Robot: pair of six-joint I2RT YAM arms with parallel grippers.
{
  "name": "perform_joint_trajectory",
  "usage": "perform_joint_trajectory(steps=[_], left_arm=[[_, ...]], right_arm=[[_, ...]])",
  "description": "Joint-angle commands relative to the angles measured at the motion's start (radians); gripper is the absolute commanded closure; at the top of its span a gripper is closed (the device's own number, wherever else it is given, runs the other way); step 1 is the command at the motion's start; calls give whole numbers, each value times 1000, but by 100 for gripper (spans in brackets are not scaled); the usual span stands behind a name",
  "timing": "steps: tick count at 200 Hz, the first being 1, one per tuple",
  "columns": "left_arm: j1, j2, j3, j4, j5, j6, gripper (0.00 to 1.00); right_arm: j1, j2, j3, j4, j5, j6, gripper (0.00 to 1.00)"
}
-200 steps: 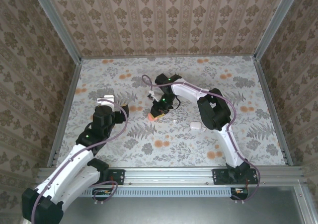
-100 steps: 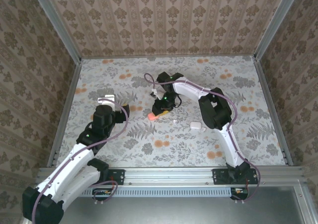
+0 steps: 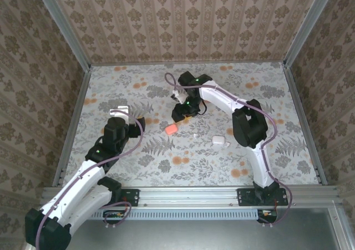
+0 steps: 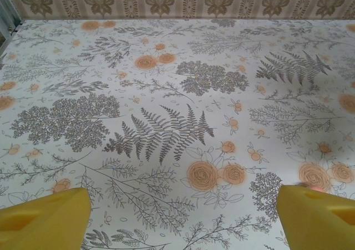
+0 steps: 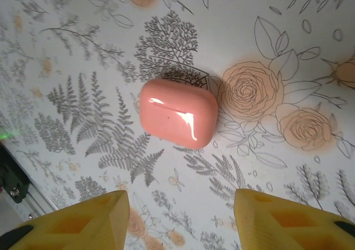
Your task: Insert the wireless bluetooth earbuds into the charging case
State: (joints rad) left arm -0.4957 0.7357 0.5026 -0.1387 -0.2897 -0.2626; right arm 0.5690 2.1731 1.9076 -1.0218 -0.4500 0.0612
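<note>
A coral-pink charging case (image 5: 177,113) lies shut on the floral table, its glossy lid up; from above it sits mid-table (image 3: 171,129). My right gripper (image 5: 180,222) hovers over it, open, with both yellow fingers apart from the case and nothing between them; from above it hangs just behind the case (image 3: 179,118). A white case (image 3: 220,141) rests to the right. My left gripper (image 4: 180,219) is wide open over bare table at the left (image 3: 138,121). The earbuds are on the table near the white case.
The table (image 3: 183,167) has a floral cover, with wallpapered walls on three sides and metal rails along the edges. The right arm's elbow (image 3: 247,125) rises just right of the white case.
My right gripper has opened and let go of the coral case, then drawn back toward the far wall. The case stays on the table. The left arm has not moved.
</note>
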Motion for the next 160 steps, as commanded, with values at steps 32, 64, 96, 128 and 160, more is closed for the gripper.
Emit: perform_joint_trajectory(steps=[32, 64, 96, 128, 160], left_arm=[[8, 13, 10, 2, 44, -19, 13], [6, 60, 22, 8, 78, -25, 13], [0, 116, 28, 29, 121, -36, 14], [-10, 171, 40, 36, 142, -38, 14], [-23, 237, 63, 33, 167, -31, 14]], right_arm=[[-6, -199, -86, 13, 86, 68, 45], [-21, -296, -178, 41, 138, 101, 45], [-58, -384, -280, 54, 174, 151, 44], [-96, -432, -353, 10, 229, 208, 43], [-123, -468, -438, -25, 285, 241, 41]])
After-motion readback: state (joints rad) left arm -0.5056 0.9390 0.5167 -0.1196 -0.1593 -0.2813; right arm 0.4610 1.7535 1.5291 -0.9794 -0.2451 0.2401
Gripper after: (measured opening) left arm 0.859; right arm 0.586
